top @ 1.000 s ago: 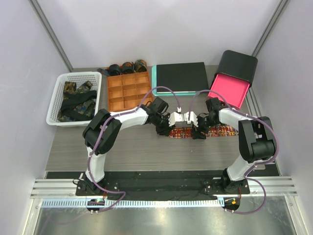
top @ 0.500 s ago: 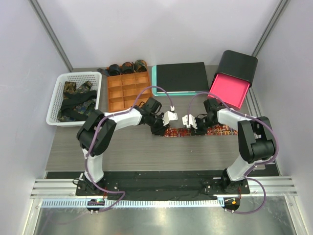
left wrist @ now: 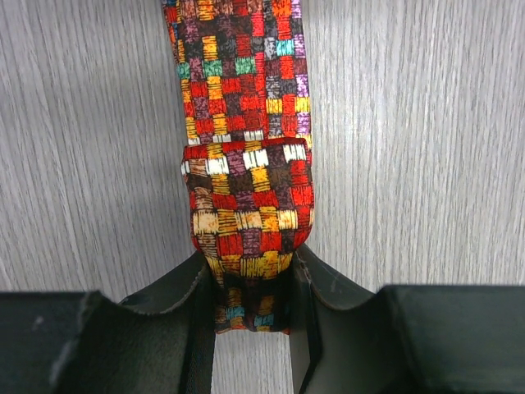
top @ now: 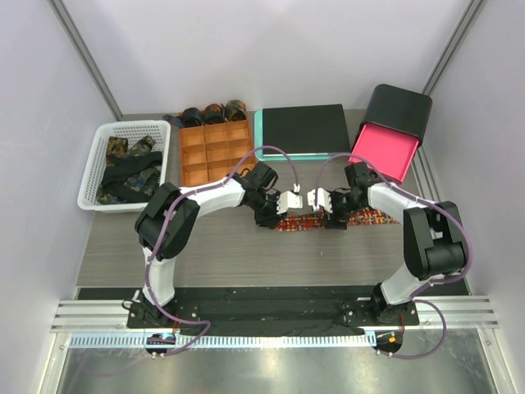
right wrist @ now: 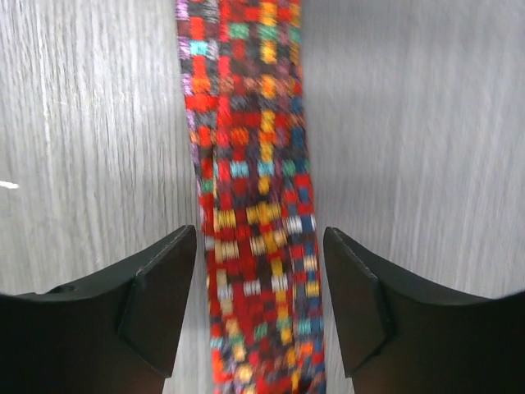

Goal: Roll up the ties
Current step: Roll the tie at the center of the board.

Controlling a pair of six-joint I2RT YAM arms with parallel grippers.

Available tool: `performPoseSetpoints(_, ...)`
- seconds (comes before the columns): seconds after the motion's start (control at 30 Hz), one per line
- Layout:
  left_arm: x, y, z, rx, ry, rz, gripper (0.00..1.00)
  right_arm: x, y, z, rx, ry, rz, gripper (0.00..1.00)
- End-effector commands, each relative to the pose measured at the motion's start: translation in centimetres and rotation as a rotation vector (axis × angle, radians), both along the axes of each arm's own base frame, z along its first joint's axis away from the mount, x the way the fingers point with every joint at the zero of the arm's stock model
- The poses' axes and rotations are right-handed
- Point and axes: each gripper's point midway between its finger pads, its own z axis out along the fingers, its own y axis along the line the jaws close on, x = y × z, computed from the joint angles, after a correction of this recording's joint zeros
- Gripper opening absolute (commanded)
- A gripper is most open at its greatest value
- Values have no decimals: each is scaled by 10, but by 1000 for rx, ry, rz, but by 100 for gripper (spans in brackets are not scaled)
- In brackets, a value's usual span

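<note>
A red-orange multicoloured check tie (top: 361, 219) lies flat across the table's middle. Its left end is folded into a small thick roll (left wrist: 246, 201). My left gripper (left wrist: 250, 275) is shut on that roll, with both black fingers (left wrist: 168, 300) pressed against its sides. The rest of the tie (left wrist: 242, 74) runs away from it over the wood. My right gripper (right wrist: 261, 246) is open and straddles the flat tie (right wrist: 246, 156), with a gap on each side. In the top view my left gripper (top: 269, 217) and right gripper (top: 332, 218) face each other along the tie.
Three dark rolled ties (top: 213, 113) sit behind the orange compartment tray (top: 215, 152). A white basket (top: 90, 176) at the left holds dark green patterned ties (top: 127, 164). A black pad with a teal edge (top: 302, 130) and a black-and-pink box (top: 390, 135) stand at the back right.
The two grippers are still about as far apart. My left gripper has stayed almost in place with the rolled end. My right gripper has stayed open over the tie.
</note>
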Motion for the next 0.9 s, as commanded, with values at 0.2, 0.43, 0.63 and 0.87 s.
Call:
performPoseSetpoints(0.2, -8, 12, -17, 87, 39, 11, 22, 14, 6, 86, 409, 506, -744, 66)
performPoseSetpoints(0.43, -9, 12, -18, 85, 42, 17, 23, 21, 53, 90, 680, 950, -1143, 63)
performPoseSetpoints(0.63, -9, 12, -18, 84, 42, 14, 24, 26, 88, 70, 676, 1000, -1177, 63)
performPoseSetpoints(0.87, -10, 11, -18, 80, 46, 16, 25, 25, 110, 41, 619, 1062, -1214, 60)
